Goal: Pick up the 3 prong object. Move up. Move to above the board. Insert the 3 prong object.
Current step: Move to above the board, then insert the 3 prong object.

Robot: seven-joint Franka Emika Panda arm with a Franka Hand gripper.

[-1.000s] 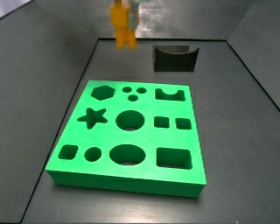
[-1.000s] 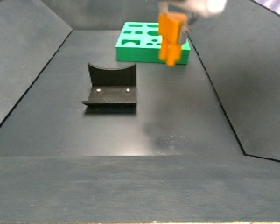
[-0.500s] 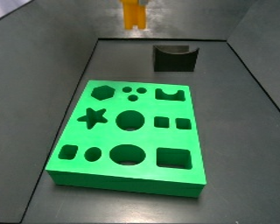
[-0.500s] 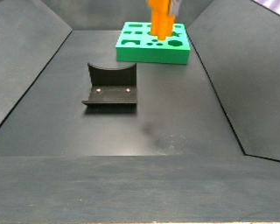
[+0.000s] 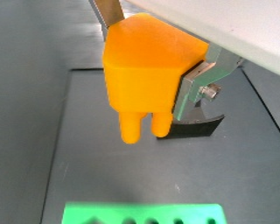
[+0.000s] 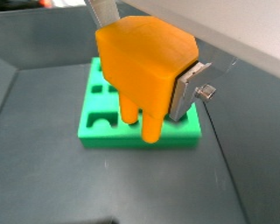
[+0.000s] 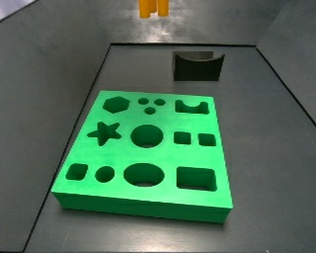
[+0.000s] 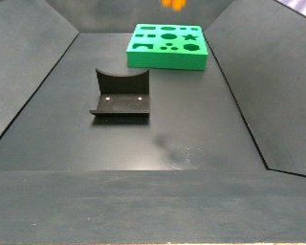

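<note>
The 3 prong object (image 5: 149, 66) is an orange peg block with thin legs. My gripper (image 5: 154, 87) is shut on its blocky top in both wrist views; one silver finger (image 6: 187, 94) shows against its side. It hangs high above the floor. In both side views only its leg tips show at the top edge (image 7: 151, 8) (image 8: 176, 4), and the gripper itself is out of frame. The green board (image 7: 147, 210) with shaped cutouts lies flat on the dark floor. It also shows beyond the legs in a wrist view (image 6: 101, 131).
The dark fixture (image 7: 197, 65) stands on the floor beyond the board's far end, apart from it (image 8: 121, 96); it shows behind the held object in a wrist view (image 5: 203, 129). Sloped dark walls enclose the floor on all sides.
The gripper has carried the orange 3 prong object up and sideways; more of it was visible in the side views and now only its leg tips remain at the top edge.
</note>
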